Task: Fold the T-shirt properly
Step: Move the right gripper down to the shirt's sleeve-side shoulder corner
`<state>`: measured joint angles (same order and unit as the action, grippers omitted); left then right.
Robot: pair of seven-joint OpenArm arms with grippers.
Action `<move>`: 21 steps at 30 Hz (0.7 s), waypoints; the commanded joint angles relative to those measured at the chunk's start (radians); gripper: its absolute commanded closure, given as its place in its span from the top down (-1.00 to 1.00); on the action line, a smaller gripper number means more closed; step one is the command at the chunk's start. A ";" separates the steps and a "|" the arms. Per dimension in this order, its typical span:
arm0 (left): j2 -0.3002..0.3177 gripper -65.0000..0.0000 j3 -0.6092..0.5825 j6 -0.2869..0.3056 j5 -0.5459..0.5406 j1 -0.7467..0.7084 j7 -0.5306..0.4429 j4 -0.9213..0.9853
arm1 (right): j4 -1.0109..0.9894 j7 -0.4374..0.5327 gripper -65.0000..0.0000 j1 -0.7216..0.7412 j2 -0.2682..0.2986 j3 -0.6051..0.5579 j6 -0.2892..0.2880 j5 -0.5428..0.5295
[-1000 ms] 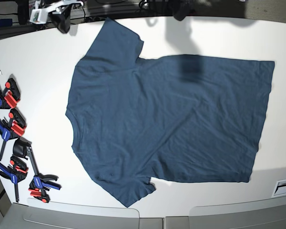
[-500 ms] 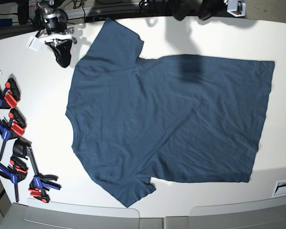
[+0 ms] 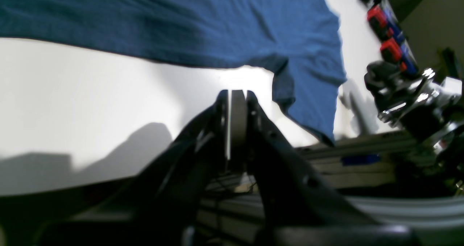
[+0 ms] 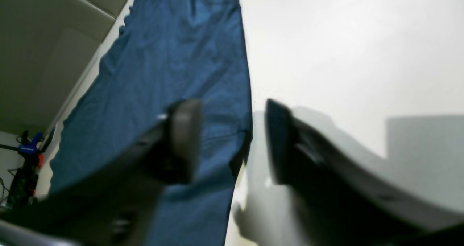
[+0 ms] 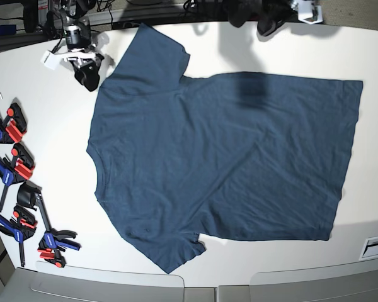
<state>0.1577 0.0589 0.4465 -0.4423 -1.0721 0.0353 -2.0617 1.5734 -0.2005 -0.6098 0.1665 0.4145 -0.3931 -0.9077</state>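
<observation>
The dark navy T-shirt (image 5: 227, 157) lies spread flat on the white table (image 5: 44, 113), neck side to the left and hem to the right. My right gripper (image 5: 88, 77) hovers open just left of the far sleeve. In the right wrist view its fingers (image 4: 185, 137) straddle the T-shirt's (image 4: 174, 57) edge, with nothing held between them. My left gripper (image 5: 268, 24) is shut and empty at the table's back edge, beyond the T-shirt. In the left wrist view the left gripper (image 3: 237, 122) has its pads pressed together over bare table, short of the T-shirt (image 3: 181, 21).
Several blue and red clamps (image 5: 16, 170) lie along the table's left edge. A small white label (image 5: 375, 246) sits at the front right corner. The right arm (image 3: 409, 97) and an aluminium rail (image 3: 362, 144) show in the left wrist view.
My right gripper has come forward from the back edge to the far sleeve and has opened. My left gripper has come into view at the back edge. The T-shirt has not moved.
</observation>
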 commanded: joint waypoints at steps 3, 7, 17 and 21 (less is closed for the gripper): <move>-0.002 -1.00 0.001 0.011 0.008 -0.014 -0.021 -0.015 | 0.018 0.023 -0.02 0.000 0.011 0.005 -0.017 -0.008; -0.002 -1.00 0.001 0.011 0.007 -0.003 -0.021 -0.014 | 0.016 -0.067 -0.02 0.015 0.009 0.005 0.075 -0.013; -0.002 -1.00 0.000 0.012 0.007 0.000 -0.021 -0.014 | -0.031 -0.196 -0.02 0.117 0.008 -0.006 0.092 -0.011; -0.002 -1.00 0.000 0.011 0.007 0.000 -0.021 -0.014 | -0.031 -0.209 -0.02 0.127 0.007 -0.033 0.085 -0.008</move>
<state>0.1551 0.0589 0.4465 -0.4213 -1.0561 0.0341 -2.0617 1.5322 -0.4095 -0.4812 0.1665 0.3798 -0.2993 -0.9154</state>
